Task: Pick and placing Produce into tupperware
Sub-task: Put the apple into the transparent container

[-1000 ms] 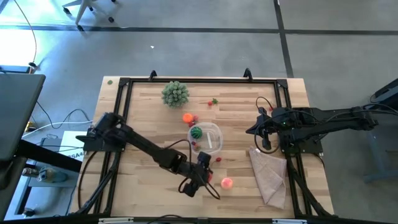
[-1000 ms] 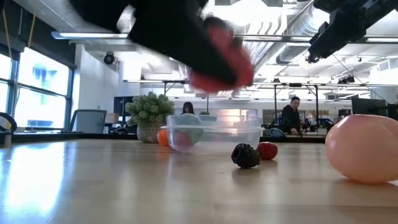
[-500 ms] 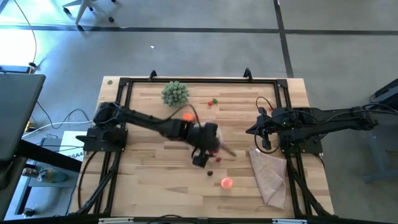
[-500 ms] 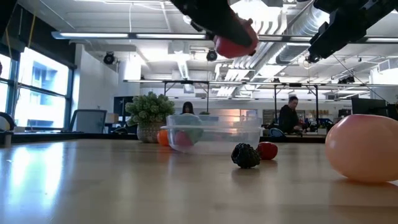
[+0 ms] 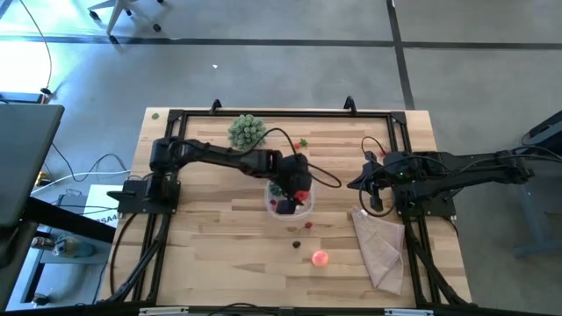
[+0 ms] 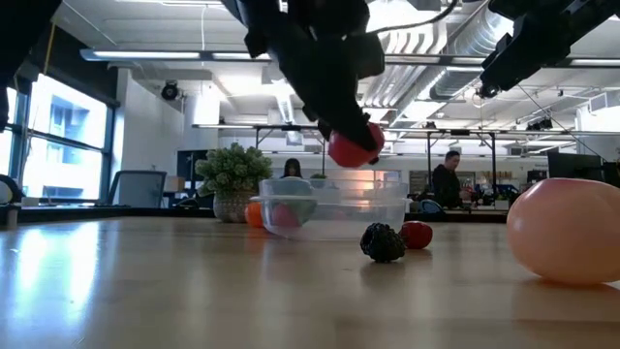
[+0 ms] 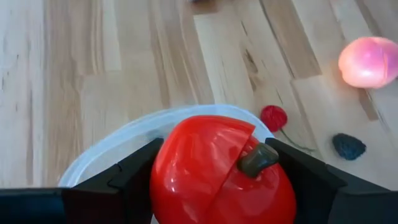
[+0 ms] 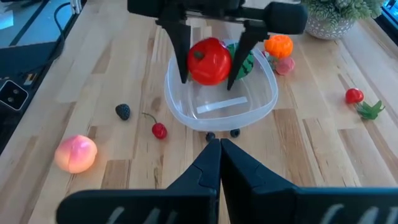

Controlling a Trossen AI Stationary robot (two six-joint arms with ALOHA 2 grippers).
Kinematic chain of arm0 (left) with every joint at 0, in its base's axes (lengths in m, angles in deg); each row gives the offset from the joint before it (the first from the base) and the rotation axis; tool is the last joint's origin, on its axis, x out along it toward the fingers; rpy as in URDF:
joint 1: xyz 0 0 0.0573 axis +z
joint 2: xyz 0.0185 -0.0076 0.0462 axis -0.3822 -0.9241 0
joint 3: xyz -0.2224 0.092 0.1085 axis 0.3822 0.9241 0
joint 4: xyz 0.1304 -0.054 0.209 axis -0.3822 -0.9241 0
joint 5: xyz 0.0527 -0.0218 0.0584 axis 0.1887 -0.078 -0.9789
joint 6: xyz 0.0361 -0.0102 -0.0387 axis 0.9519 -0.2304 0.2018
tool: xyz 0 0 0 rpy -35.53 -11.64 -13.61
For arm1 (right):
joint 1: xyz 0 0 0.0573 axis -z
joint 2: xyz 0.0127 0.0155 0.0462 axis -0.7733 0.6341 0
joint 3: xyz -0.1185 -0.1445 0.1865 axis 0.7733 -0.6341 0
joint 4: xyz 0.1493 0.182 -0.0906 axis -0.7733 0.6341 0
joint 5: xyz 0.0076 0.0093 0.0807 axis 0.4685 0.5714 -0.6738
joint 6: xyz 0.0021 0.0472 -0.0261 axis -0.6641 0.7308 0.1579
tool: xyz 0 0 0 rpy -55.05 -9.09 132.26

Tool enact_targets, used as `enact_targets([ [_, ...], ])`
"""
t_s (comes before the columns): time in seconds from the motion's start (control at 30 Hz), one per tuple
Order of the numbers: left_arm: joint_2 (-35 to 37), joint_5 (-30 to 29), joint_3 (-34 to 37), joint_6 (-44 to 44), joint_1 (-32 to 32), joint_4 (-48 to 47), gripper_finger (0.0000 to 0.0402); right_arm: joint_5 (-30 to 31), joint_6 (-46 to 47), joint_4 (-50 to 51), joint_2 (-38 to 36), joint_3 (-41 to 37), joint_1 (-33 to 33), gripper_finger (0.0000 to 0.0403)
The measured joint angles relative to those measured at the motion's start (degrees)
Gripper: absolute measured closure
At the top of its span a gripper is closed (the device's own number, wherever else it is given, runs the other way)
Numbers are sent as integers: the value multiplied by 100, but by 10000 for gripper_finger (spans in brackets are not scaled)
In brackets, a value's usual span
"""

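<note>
Free room and obstacles around the tupperware

The left gripper [image 8: 208,53], clamped on a red bell pepper [image 8: 209,61], hangs over the tupperware [image 8: 261,106], filling the way in from above (a green piece [image 8: 244,64] lies inside). An orange piece [image 8: 278,45] crowds one rim; a cherry [image 8: 159,130] and blackberry [image 8: 123,111] lie near the opposite side. The board beyond the peach [image 8: 75,153] is open.

Bright, even daylight; window glare at the low view's left; blurred near foreground.
</note>
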Motion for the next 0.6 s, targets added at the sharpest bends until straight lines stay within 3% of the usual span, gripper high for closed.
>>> enact_targets([
  [0.17, -209, -4, -7, -18, -11, -65, 124, 0, 0, 3, 2, 0, 0, 403],
  [0.43, -341, -46, 6, -6, -11, -424, 154, 0, 0, 9, 2, 0, 0, 403],
  [0.6, -391, -52, -4, -23, -25, -423, 134, 0, 0, 2, 2, 0, 0, 403],
])
